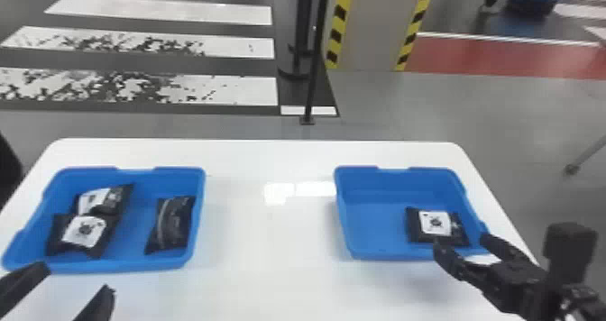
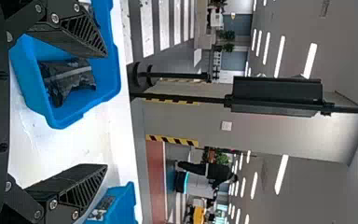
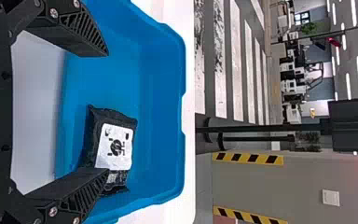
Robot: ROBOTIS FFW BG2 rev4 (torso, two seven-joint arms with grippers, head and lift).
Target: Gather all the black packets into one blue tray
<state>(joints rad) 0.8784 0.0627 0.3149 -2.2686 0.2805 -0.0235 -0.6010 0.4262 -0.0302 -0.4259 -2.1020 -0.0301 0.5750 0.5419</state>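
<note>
My right gripper (image 1: 460,245) stands open at the near right edge of the right blue tray (image 1: 374,250), close to a black packet (image 1: 435,223) with a white label. In the right wrist view, my right gripper (image 3: 107,112) has that packet (image 3: 114,147) beyond its fingers, nothing between them. The left blue tray (image 1: 121,265) holds a dark packet (image 1: 171,225) on its right side and two white-labelled ones (image 1: 83,232) touching at its left. My left gripper (image 1: 79,282) is open and empty in front of that tray; the left wrist view shows the gripper (image 2: 106,112) likewise.
The white table (image 1: 270,234) carries both trays, with a wide strip of tabletop between them. Beyond its far edge stands a black pole (image 1: 311,81) on the floor, with a striped pillar (image 1: 374,27) behind.
</note>
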